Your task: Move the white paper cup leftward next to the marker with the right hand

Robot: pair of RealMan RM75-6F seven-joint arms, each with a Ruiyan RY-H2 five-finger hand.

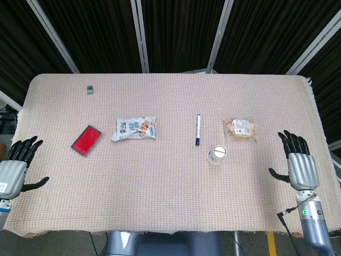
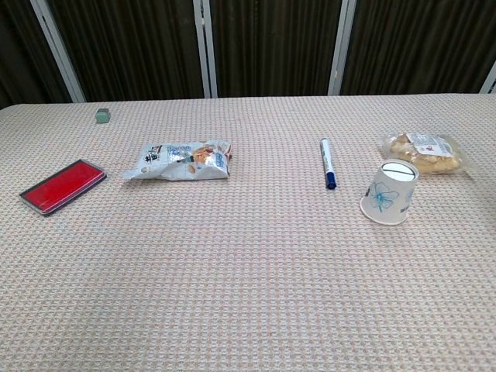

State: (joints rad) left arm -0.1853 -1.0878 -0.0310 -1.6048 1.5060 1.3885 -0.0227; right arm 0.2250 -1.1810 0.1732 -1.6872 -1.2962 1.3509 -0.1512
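Observation:
The white paper cup (image 1: pixel 217 155) (image 2: pixel 388 193) with a blue print stands upside down on the cloth, just right of and slightly nearer than the marker (image 1: pixel 198 129) (image 2: pixel 327 163). A small gap separates cup and marker tip. My right hand (image 1: pixel 298 163) hovers near the table's right front edge, far right of the cup, fingers spread and holding nothing. My left hand (image 1: pixel 17 164) rests off the left front corner, fingers apart and empty. The chest view shows neither hand.
A wrapped pastry packet (image 1: pixel 240 128) (image 2: pixel 424 150) lies behind the cup to its right. A snack bag (image 1: pixel 135 128) (image 2: pixel 178 160), a red flat case (image 1: pixel 87 140) (image 2: pixel 62 184) and a small grey block (image 1: pixel 90 89) (image 2: pixel 102 115) lie on the left half of the tablecloth (image 1: pixel 160 197).

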